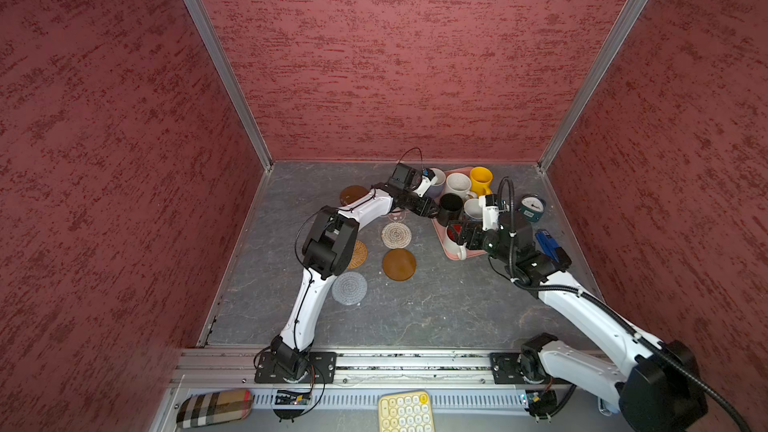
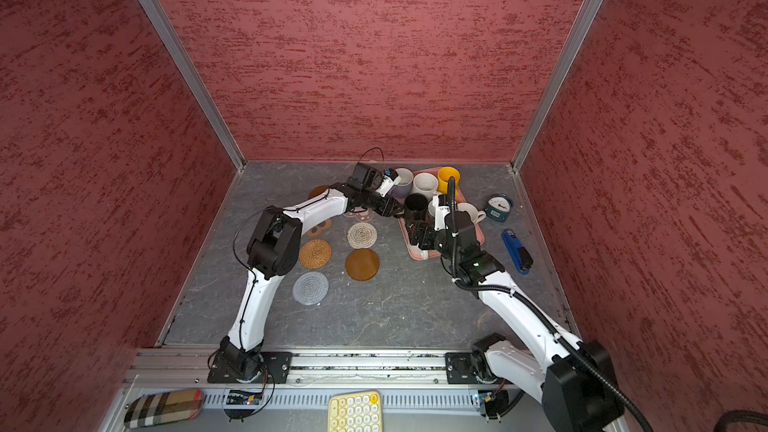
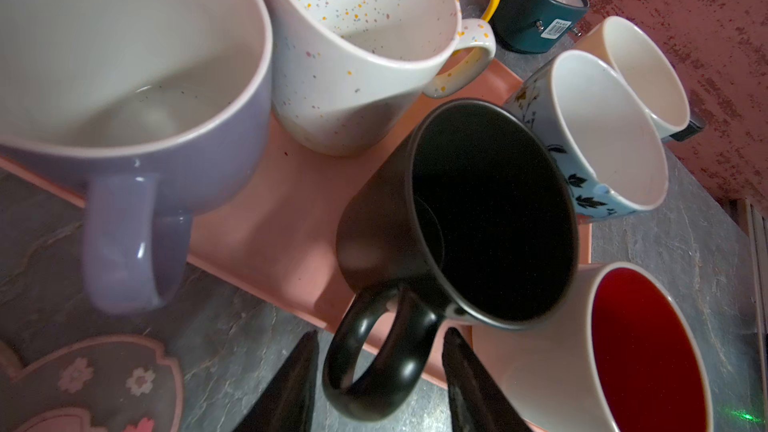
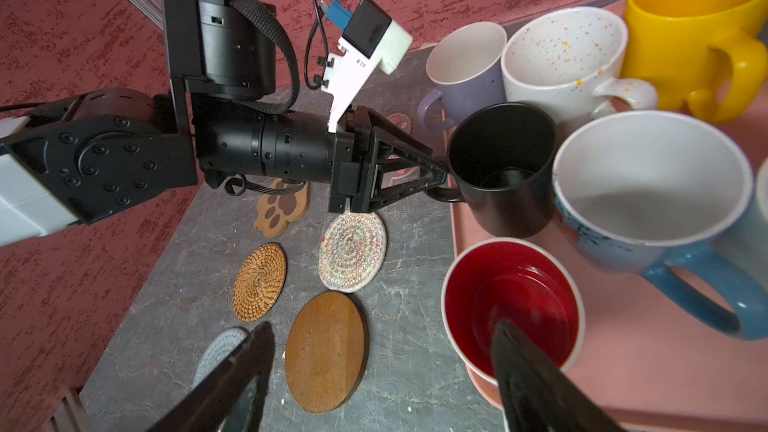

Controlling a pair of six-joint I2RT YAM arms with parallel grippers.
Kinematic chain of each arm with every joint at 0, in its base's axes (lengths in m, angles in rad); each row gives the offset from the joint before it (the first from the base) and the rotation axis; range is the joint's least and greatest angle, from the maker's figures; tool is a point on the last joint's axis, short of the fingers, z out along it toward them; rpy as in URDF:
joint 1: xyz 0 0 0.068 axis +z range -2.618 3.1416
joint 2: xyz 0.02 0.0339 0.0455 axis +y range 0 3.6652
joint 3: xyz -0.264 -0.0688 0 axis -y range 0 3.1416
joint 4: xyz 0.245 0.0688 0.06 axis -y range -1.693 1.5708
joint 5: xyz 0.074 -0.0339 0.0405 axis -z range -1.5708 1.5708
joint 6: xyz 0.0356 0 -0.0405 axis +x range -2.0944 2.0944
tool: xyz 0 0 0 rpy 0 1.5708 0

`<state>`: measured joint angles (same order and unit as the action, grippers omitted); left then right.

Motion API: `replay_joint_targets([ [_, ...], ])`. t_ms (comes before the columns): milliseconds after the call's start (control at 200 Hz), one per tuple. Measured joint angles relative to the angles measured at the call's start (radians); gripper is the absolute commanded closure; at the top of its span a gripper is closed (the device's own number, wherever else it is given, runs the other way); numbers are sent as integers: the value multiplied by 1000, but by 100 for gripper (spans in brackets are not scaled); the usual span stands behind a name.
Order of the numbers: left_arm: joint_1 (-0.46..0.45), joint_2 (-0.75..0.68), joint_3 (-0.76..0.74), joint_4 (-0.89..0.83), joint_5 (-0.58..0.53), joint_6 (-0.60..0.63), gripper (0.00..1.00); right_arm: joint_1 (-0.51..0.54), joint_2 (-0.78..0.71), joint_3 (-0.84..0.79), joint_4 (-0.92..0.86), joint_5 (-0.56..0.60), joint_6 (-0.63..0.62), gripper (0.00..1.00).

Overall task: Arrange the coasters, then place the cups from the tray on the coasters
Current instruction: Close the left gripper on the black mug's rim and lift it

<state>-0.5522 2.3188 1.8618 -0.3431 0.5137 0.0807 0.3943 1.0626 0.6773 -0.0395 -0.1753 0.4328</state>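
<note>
Black mug [image 3: 478,222] on the pink tray [image 3: 270,243]: left claw [image 3: 382,332] straddles its handle [image 3: 370,371], not quite clamped (slim gaps show); a pinch, then lift, seems next. Right claw [image 4: 382,326] gapes empty at the tray's edge.

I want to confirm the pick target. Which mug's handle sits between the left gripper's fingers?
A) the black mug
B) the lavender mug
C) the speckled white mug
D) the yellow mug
A: in the left wrist view, the handle loop of the black mug lies between the two fingers of the left gripper, sticking out over the edge of the pink tray.
</note>
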Motion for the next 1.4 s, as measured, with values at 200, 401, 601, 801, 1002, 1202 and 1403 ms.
replay_joint_targets([
  [200, -17, 0, -18, -1, 2, 12, 54, -9, 0, -18, 14, -13, 0, 17],
  [401, -38, -8, -68, 0, -3, 14, 54, -13, -6, -32, 22, -25, 2, 17],
  [601, -77, -25, -87, -6, -58, 15, 61, -18, -16, -44, 31, -32, 5, 17],
  [801, -109, -26, -39, -55, -169, 3, 63, -20, -36, -48, 36, -40, 8, 16],
  [1002, -117, -26, -10, -79, -274, -6, 64, -23, -45, -54, 40, -45, 13, 16],
  [1202, -127, -26, 14, -108, -334, -13, 65, -25, -48, -55, 43, -49, 16, 16],
  [1403, -135, -22, 22, -114, -349, -14, 66, -26, -58, -65, 51, -50, 21, 16],
])
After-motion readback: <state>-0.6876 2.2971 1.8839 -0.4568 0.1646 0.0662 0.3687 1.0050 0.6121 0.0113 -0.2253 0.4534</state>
